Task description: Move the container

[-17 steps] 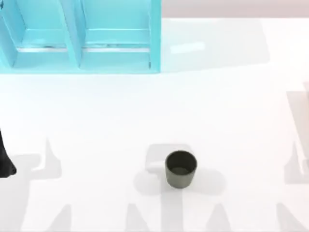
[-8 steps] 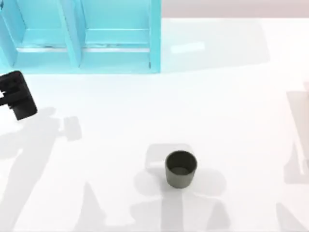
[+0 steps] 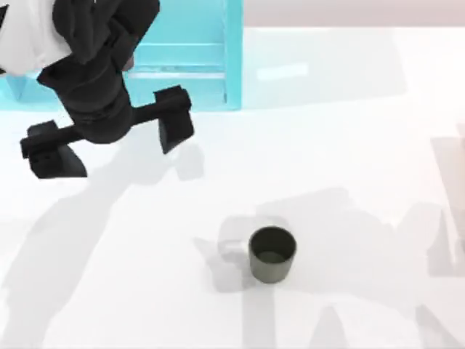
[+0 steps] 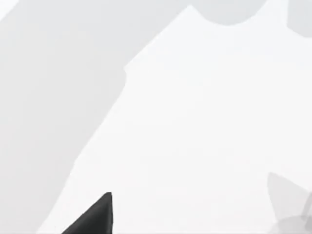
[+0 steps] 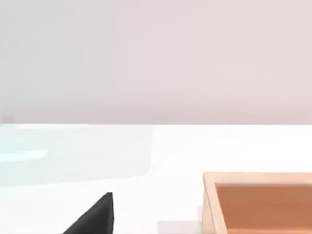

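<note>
Left jaws (image 3: 109, 145) spread wide, empty, far-left; container (image 3: 272, 254) well apart, front-centre.

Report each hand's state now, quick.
Left hand: open, holding nothing, up near the turquoise shelf unit, well away from the container.
Right hand: cannot be told.

A glossy white table (image 3: 349, 145) carries soft grey shadows. A large turquoise shelf unit (image 3: 196, 65) stands at its far left; a pale pinkish wall (image 5: 156, 58) rises behind.
</note>
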Controlling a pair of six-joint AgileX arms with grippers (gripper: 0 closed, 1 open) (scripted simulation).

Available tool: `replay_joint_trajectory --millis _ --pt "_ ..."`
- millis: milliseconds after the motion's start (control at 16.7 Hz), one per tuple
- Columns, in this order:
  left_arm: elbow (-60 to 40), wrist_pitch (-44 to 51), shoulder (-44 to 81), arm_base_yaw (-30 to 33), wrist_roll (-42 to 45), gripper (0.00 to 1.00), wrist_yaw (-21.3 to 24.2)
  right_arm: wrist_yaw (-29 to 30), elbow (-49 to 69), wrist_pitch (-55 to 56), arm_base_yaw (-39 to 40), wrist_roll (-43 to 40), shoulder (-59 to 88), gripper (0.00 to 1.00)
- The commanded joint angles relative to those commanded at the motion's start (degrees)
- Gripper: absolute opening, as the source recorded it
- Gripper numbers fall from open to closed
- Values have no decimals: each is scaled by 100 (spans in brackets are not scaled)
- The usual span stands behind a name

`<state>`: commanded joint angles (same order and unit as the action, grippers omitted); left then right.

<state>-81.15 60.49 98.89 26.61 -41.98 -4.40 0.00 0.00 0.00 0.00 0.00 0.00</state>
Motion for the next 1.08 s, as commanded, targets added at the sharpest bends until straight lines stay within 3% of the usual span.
replay_joint_trajectory --millis 300,600,1080 --pt "-2106 1312 1713 1267 -612 100 217 0 0 0 0 0 0 100" --pt "-3560 2063 2725 2299 -870 100 401 0 0 0 0 0 0 100" --pt "-3977 2248 2916 2623 -915 100 454 0 0 0 0 0 0 100"
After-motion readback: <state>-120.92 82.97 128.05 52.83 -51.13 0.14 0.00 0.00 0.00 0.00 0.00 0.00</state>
